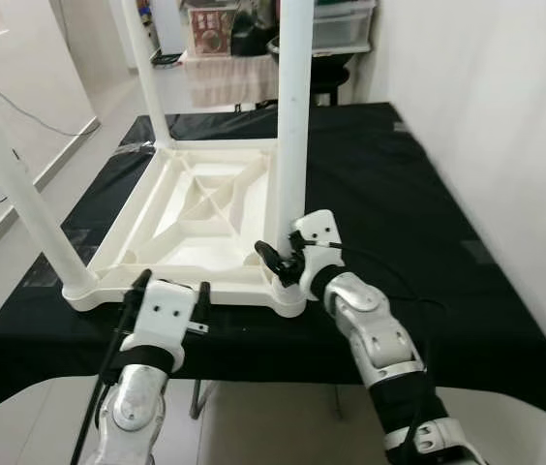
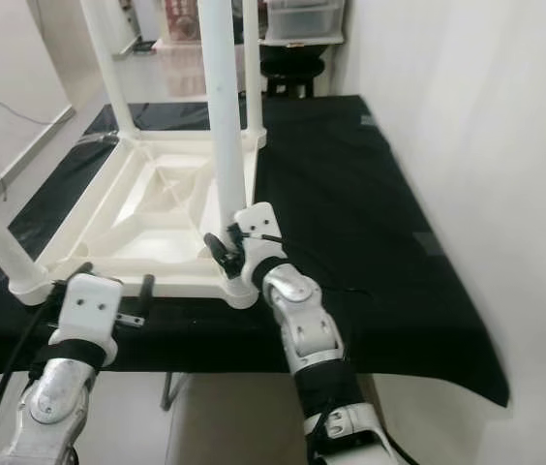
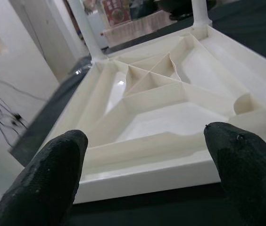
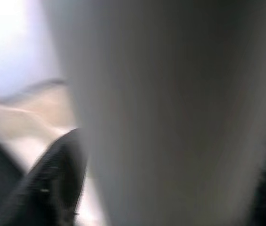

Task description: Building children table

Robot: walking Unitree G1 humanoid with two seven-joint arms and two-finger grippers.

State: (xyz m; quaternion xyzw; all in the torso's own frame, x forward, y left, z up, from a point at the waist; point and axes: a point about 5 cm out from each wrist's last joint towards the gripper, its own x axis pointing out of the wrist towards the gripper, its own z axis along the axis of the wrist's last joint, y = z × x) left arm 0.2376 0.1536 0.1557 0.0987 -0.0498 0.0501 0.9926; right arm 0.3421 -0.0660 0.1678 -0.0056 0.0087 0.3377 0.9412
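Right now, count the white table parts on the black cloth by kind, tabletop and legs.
Tabletop, upside down: 1
Legs standing in its corners: 4, near left, near right, far left, far right
Total: 5

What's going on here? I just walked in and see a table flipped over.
The robot is assembling a white children's table, lying upside down on a black cloth. Its right end effector grips the near-right leg at its base. The left end effector hovers open at the near edge. Three other legs already stand in their corners.

room: black cloth (image 1: 418, 194) right — bare | blocked: upright legs (image 1: 293, 126) — four corners
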